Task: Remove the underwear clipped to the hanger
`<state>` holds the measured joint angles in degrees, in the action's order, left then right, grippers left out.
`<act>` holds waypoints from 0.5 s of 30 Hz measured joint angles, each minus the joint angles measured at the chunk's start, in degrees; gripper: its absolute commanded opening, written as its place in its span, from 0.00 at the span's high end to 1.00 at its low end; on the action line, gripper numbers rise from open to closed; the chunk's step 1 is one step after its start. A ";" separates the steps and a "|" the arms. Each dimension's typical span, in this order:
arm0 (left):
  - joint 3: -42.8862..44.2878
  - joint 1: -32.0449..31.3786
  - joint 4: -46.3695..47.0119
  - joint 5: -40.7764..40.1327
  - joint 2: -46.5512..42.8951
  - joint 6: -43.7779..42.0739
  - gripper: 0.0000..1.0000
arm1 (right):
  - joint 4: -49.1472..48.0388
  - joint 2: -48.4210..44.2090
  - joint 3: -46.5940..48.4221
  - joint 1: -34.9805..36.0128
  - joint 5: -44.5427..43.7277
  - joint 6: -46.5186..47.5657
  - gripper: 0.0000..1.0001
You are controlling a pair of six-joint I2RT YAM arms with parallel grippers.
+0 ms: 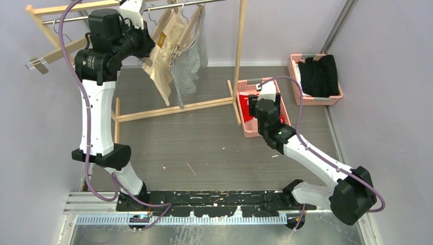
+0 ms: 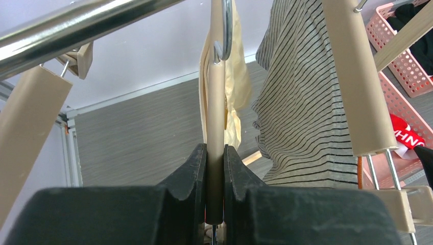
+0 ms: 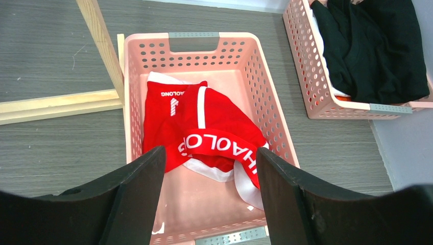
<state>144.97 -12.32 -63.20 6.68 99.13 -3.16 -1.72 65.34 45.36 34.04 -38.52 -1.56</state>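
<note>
My left gripper (image 1: 147, 47) is up at the clothes rack, shut on the beige wooden bar of a hanger (image 2: 215, 117); in the left wrist view its jaws (image 2: 215, 168) clamp that bar. The cream-beige shorts (image 1: 162, 58) hang from this hanger, and they also show in the left wrist view (image 2: 237, 87). The grey-and-white pinstriped shorts (image 1: 191, 64) hang beside them on another hanger, seen in the left wrist view (image 2: 301, 112). The red shorts (image 3: 204, 127) with white lettering lie in a pink basket (image 3: 194, 37). My right gripper (image 3: 210, 158) is open and empty above that basket, seen from above (image 1: 258, 104).
A wooden rack with a metal rail (image 1: 76, 19) and a post (image 1: 239, 46) stands at the back, its base bars (image 1: 173, 109) on the floor. An empty hanger (image 1: 51, 56) hangs at the left. A second pink basket (image 1: 334, 97) at the right holds a black garment (image 1: 317, 74).
</note>
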 measured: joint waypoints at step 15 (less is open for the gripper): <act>-17.73 -0.11 14.25 -2.14 -8.94 -0.37 0.98 | -0.02 1.97 -0.02 0.15 0.02 0.33 0.29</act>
<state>127.24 -12.43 -48.95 4.54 90.19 -3.53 -1.74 67.31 45.34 34.20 -38.50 -1.23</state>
